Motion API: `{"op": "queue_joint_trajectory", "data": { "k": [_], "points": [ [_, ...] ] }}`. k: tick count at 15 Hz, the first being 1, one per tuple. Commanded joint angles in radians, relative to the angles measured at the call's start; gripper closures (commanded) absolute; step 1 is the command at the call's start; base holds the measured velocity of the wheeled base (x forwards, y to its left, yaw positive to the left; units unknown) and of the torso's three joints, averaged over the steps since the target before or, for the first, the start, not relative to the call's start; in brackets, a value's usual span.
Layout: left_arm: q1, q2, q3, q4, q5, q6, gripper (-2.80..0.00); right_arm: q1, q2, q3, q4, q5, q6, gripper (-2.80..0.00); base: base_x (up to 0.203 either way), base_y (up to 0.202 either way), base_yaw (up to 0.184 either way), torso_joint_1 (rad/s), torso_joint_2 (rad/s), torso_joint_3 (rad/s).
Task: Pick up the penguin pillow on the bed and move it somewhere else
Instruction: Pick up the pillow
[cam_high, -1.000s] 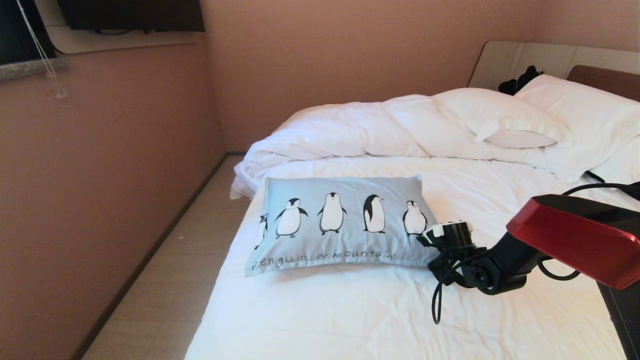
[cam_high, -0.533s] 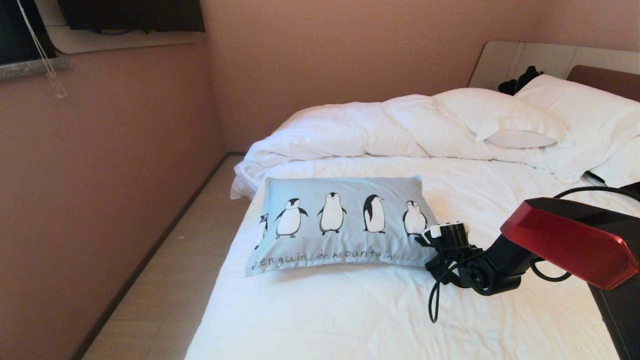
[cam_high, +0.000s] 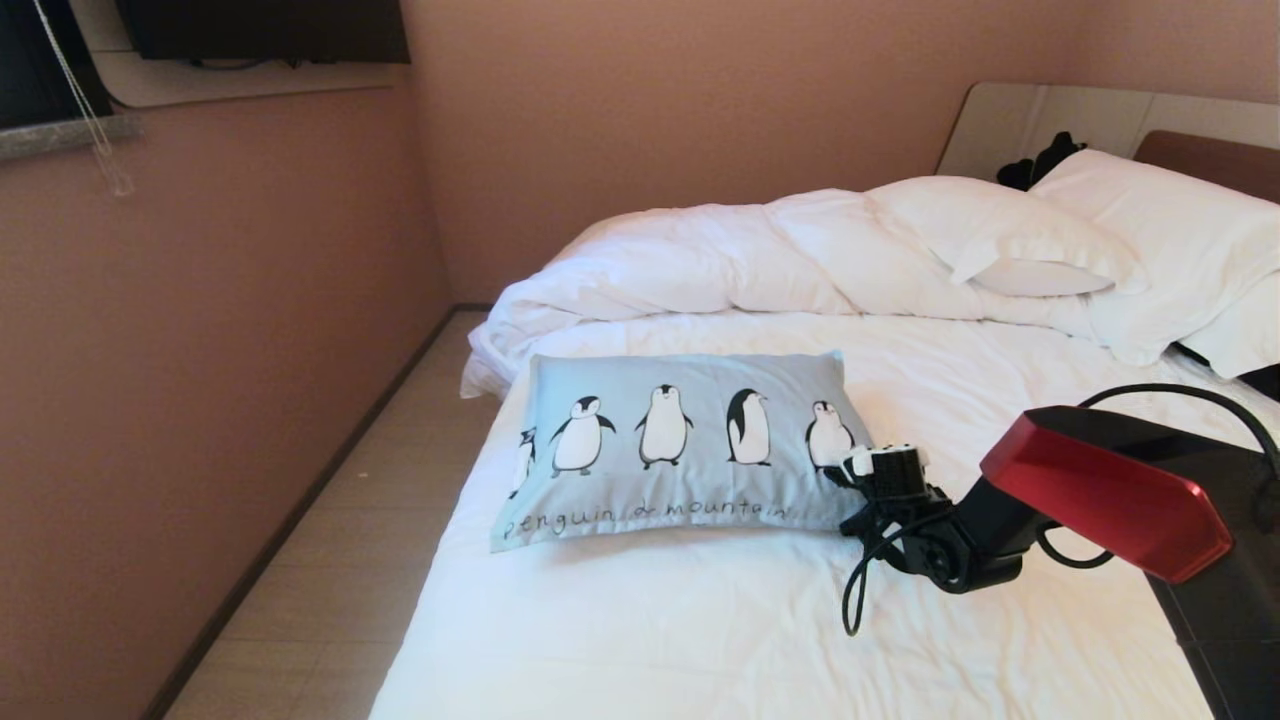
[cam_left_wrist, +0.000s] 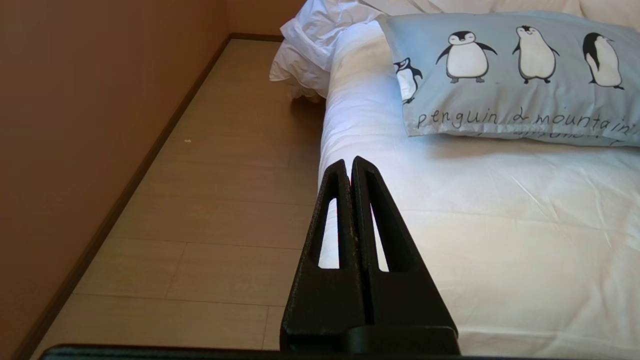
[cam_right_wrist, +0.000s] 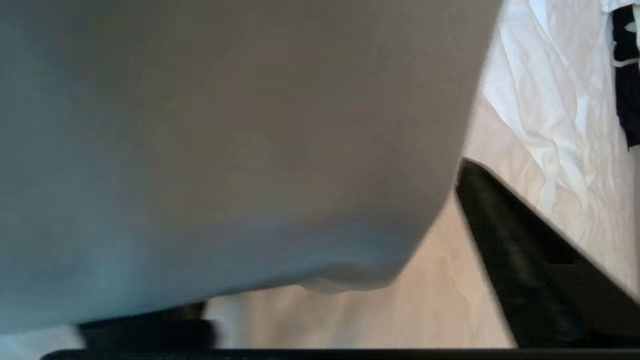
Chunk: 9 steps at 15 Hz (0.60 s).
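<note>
1. The left gripper (cam_left_wrist: 351, 165) hangs off the near left edge of the bed (cam_high: 700, 640), its jaws pressed together on nothing. It is parked, with the penguin pillow (cam_left_wrist: 515, 75) well ahead of its tips and off to one side.

2. The right gripper (cam_high: 850, 478) sits at the pillow's right end, low over the sheet. In the right wrist view the pale blue fabric (cam_right_wrist: 225, 150) fills the space between the jaws, with one dark finger (cam_right_wrist: 515, 250) outside the pillow's rounded end and the other mostly hidden on the far side of the fabric. The jaws stand wide apart around that end and have not yet pinched it.

3. The pillow looks light, soft and limp. Judged from its plump, sagging edge, it will fold and droop from any single hold, so a deep bite on the stuffed end, not just the loose seam, seems safest. The cloth should not slip much, and nothing about it is fragile.

4. The pillow lies flat on the sheet, print upward. Its long axis runs out sideways from the right jaws toward the bed's left edge. The penguins' heads point away, toward the bunched duvet (cam_high: 700, 255).

5. Beyond lie the white pillows (cam_high: 1010, 235) by the headboard.
</note>
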Motion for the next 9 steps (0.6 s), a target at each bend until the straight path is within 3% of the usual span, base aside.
{"op": "queue_joint_trajectory", "data": {
  "k": [1,9],
  "points": [
    [0.0,0.0,0.003,-0.001,0.001,-0.001,0.0,0.002,0.011,-0.003,-0.006,-0.005,-0.003,0.0,0.0,0.0,0.0,0.0,0.0,0.0],
    [0.0,0.0,0.003,-0.001,0.0,-0.001,0.0,0.002,0.013,-0.005,-0.006,-0.005,-0.001,0.0,0.0,0.0,0.0,0.0,0.0,0.0]
  ]
}}
